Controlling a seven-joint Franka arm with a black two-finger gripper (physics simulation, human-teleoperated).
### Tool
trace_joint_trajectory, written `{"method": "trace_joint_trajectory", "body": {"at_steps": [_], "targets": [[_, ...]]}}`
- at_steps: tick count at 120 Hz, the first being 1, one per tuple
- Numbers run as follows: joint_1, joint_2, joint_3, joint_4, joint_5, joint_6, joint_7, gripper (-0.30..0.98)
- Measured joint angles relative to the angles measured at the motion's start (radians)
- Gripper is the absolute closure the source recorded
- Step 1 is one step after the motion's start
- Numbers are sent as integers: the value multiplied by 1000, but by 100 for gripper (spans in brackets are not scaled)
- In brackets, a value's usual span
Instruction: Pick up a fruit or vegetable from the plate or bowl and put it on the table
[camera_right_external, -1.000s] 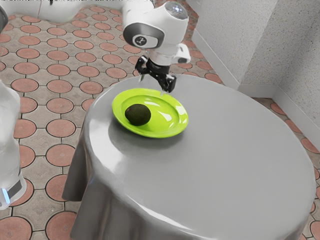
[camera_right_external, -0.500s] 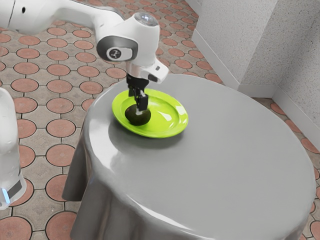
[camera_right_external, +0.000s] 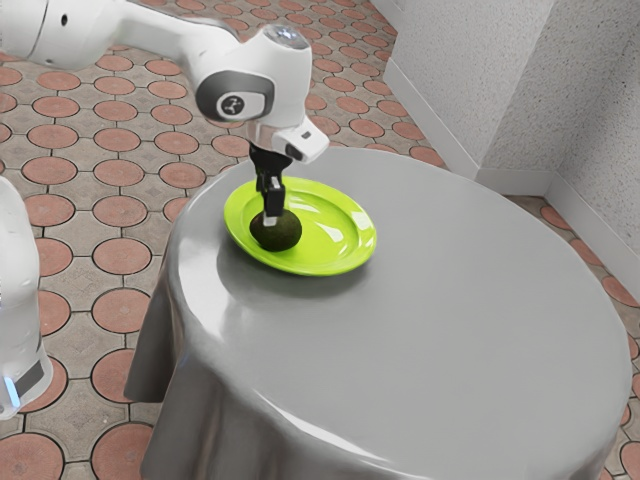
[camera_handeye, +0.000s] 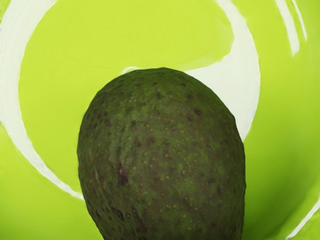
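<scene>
"Pincer (camera_right_external: 271, 219) is pointing down at the avocado (camera_right_external: 281, 236). Is it gripping?"

"Even standing here, I'm not managing to tell how wide it's opening, or whether it's holding anything. The avocado is lying on the green plate (camera_right_external: 364, 242), toward the exterior view's left."

"How are you expecting it to handle?"

"Going by that pebbly skin, I'm guessing firm, fairly heavy, bruising if squeezed hard. The rounded end is probably inviting a slip, so I'm favouring the thick middle, squarely across both flanks."

"And afterwards?"

"I'm hoping for a clean lift over the rim, then a gentle landing on the grey bench (camera_right_external: 460, 290) at the exterior view's right. Something that round is always threatening to roll."
</scene>
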Motion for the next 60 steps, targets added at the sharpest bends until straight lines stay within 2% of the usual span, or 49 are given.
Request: {"method": "trace_joint_trajectory", "body": {"at_steps": [60], "targets": [[21,134,1,9,-20,112,129,0]]}}
